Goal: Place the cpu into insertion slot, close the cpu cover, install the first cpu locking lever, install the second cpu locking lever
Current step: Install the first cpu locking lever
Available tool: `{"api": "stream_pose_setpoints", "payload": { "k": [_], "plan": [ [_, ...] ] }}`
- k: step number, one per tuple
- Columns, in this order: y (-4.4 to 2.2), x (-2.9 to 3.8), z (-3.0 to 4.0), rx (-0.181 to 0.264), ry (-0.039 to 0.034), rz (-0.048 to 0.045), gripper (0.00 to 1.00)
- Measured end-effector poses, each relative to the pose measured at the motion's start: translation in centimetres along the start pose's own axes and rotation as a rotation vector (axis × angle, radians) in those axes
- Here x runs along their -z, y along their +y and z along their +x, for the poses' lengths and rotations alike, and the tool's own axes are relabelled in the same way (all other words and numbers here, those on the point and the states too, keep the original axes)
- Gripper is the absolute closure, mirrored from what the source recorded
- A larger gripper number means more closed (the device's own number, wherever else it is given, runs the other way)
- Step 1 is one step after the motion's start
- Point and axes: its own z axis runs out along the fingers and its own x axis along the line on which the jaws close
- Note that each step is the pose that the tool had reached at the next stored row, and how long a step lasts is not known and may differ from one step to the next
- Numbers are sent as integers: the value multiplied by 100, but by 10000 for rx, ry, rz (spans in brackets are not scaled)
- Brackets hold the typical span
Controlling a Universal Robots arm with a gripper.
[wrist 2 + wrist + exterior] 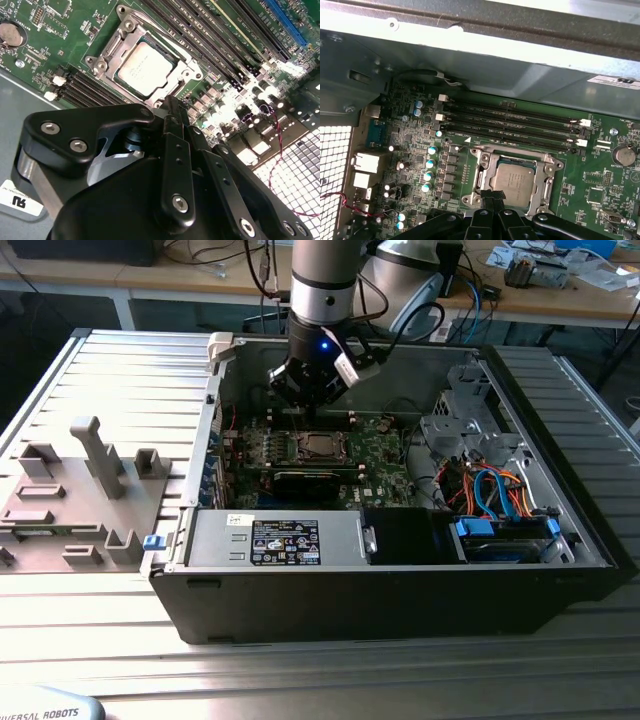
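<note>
The cpu (146,68) (514,182) lies flat in the insertion slot (96,62) (470,200) on the green board, its silver-grey top showing. The cpu cover (115,46) (487,167) lies down around it, the chip showing through its square opening. My gripper (170,103) (492,196) hovers just off one edge of the socket, its two black fingers pressed together with nothing between them. In the exterior view the gripper (308,400) hangs inside the open computer case, a little above and behind the socket (322,447).
Black memory slots (510,122) run along one side of the socket, with capacitors (429,162) on another. The case wall (360,365) stands close behind the arm. A power supply (280,538) and a drive cage with cables (490,490) fill the front and right. A grey fixture tray (70,490) lies at the exterior view's left.
</note>
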Motion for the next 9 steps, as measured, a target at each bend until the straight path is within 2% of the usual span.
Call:
{"api": "stream_pose_setpoints", "payload": {
  "k": [9],
  "plan": [
    [5, 16, 3, 0, -1, 0, 89]
  ]
}}
